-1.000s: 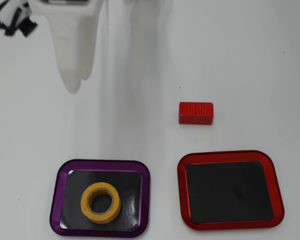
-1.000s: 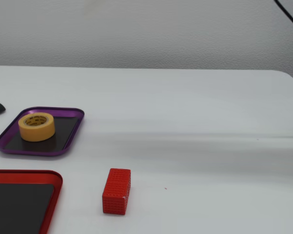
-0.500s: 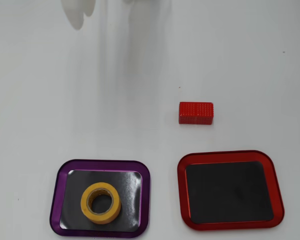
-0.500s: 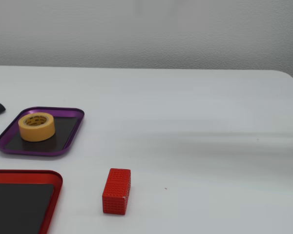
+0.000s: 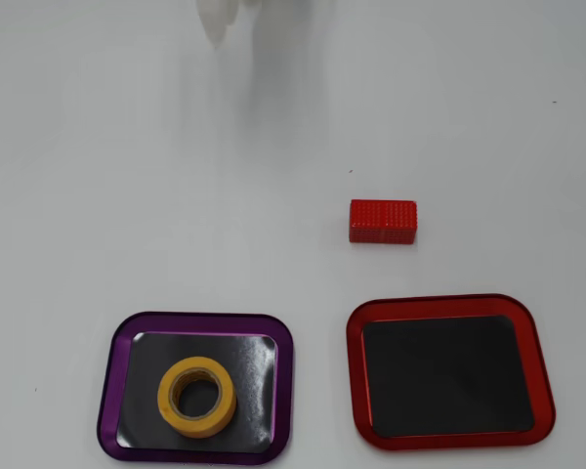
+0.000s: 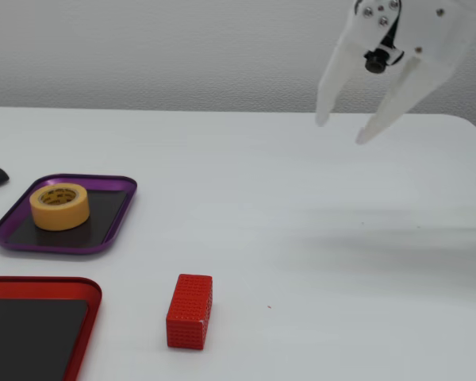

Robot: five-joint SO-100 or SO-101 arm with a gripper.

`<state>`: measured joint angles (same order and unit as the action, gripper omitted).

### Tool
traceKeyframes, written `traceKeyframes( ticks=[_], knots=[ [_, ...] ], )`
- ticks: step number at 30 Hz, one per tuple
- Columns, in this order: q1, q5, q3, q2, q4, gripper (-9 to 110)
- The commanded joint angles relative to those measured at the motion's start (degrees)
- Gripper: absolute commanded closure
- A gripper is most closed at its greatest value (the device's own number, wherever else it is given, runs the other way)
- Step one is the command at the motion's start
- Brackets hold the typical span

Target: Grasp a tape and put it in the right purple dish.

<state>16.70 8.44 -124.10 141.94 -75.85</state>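
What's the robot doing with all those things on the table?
Right now it isn't holding anything. The white tool hangs open in the air, far from everything in the fixed view. The yellow tape already lies flat inside the purple dish. The red dish beside it is empty, and a little red block stands by itself on the white table. So the tape job looks finished.

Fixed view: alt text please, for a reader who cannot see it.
A yellow tape roll lies flat inside a purple-rimmed dish at the left of a white table. An open white gripper hangs empty at upper right; a red block and a red-rimmed dish sit in front.
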Motion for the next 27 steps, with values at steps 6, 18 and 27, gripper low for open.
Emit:
traceKeyframes(
  ticks=[6, 18, 27],
  knots=[
    [0.09, -0.35, -27.25, 32.17, 6.59, 90],
    [0.00, -0.79, -48.08, 52.56, 4.39, 90],
    [-2.81, -9.23, -49.92, 53.17, 4.39, 102]
  ],
)
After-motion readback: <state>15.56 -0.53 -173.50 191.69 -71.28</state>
